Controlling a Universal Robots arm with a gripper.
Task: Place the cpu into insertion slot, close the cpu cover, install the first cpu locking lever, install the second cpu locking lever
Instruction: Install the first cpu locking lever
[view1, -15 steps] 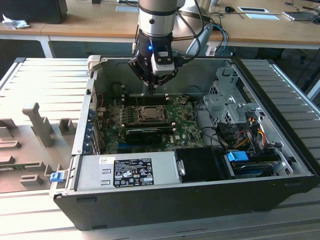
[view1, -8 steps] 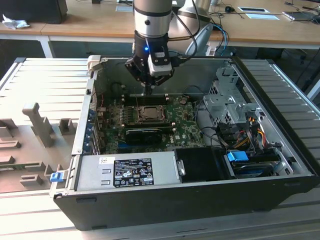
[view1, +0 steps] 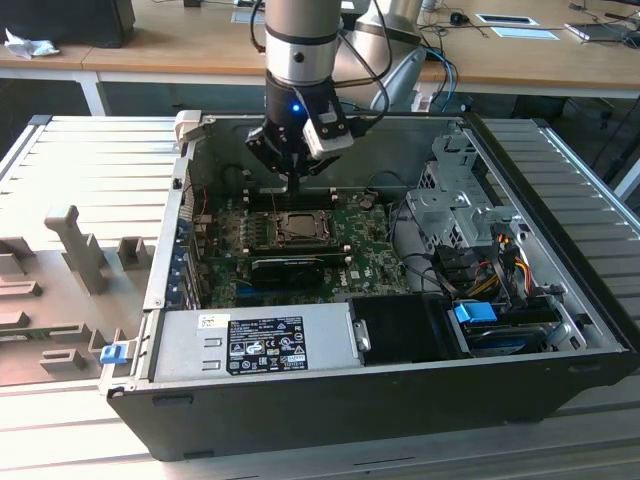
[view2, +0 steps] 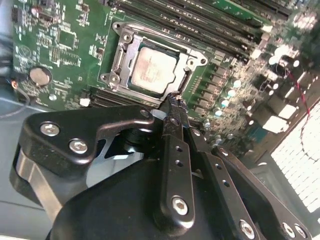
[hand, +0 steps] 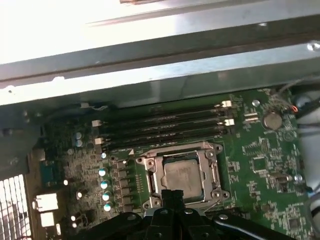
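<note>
The cpu lies flat in the insertion slot on the green motherboard, its silvery top facing up. The cpu cover lies down around it as a metal frame. My gripper hangs just above the socket's edge on the memory-slot side, shut, with nothing between its fingers. Its tips stand close over the cover's rim; I cannot tell whether they touch it.
Long black memory slots run beside the socket. A black card lies in front of it, then the power supply. A drive cage and cables are on the exterior view's right. The case wall rises behind.
</note>
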